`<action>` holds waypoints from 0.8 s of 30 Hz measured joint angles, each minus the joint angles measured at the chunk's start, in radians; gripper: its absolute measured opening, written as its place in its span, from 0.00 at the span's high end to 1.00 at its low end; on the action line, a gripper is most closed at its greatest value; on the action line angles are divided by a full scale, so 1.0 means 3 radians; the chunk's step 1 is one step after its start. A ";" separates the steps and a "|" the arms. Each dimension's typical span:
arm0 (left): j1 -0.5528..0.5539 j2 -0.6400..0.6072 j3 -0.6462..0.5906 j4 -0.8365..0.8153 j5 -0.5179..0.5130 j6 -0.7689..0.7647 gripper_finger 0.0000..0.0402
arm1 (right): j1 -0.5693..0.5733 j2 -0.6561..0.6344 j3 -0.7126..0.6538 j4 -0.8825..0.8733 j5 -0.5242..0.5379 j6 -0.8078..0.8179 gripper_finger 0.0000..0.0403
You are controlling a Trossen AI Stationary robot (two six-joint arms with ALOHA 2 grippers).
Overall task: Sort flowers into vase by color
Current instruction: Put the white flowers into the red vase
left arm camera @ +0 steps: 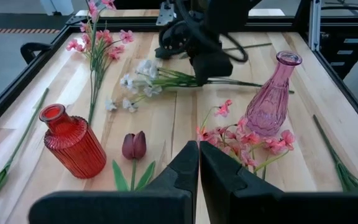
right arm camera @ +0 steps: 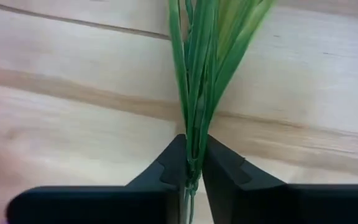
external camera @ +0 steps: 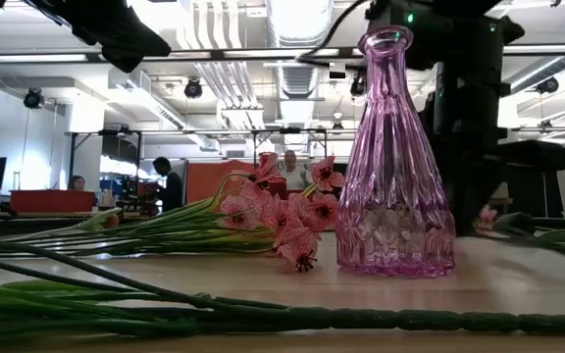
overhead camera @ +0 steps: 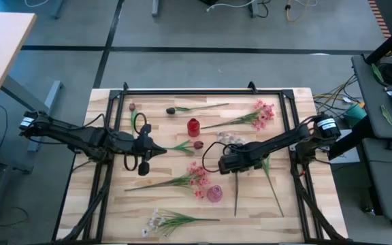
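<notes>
Your right pincer (right arm camera: 190, 167) is down at the middle of the wooden counter (overhead camera: 284, 204), and its two dark fingers are clamped on a bundle of thin green stems (right arm camera: 194, 74); in the right wrist view the stems run straight between the pads and fan out ahead over the boards. From above, that pincer (overhead camera: 224, 163) sits just beside the white spray (overhead camera: 230, 139), so the stems you hold appear to be that flower's, though the blossoms are partly hidden by the arm.

Your left pincer (left arm camera: 198, 163) is closed on nothing, fingers pressed together, hovering over the counter's left half (overhead camera: 143, 148). Just ahead of it lie a dark red tulip bud (left arm camera: 134, 145) and the red vase (left arm camera: 72, 140), which stands upright.

The pink vase (overhead camera: 214, 194) stands upright nearer the front edge, with a pink blossom stem (overhead camera: 197, 173) lying right beside it; in the low view those blossoms (external camera: 297, 221) rest against the vase's base (external camera: 395, 235).

Other flowers lie loose on the counter: a second pink cluster (overhead camera: 263, 113) toward the far right corner, another dark bud (overhead camera: 171, 109) on its stem near the far edge, and a white spray (overhead camera: 156, 221) near the front edge. To the right of the pink vase are the lower stem of the white spray at your right pincer and another green stem whose top is hidden under the right arm.

People show in the room beyond the counter (external camera: 165, 181).
</notes>
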 joint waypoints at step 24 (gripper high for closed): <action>-0.0001 0.0078 0.0000 0.0541 0.0756 0.0381 1.00 | -0.0027 -0.1621 -0.0351 0.1017 0.1241 -0.3044 0.98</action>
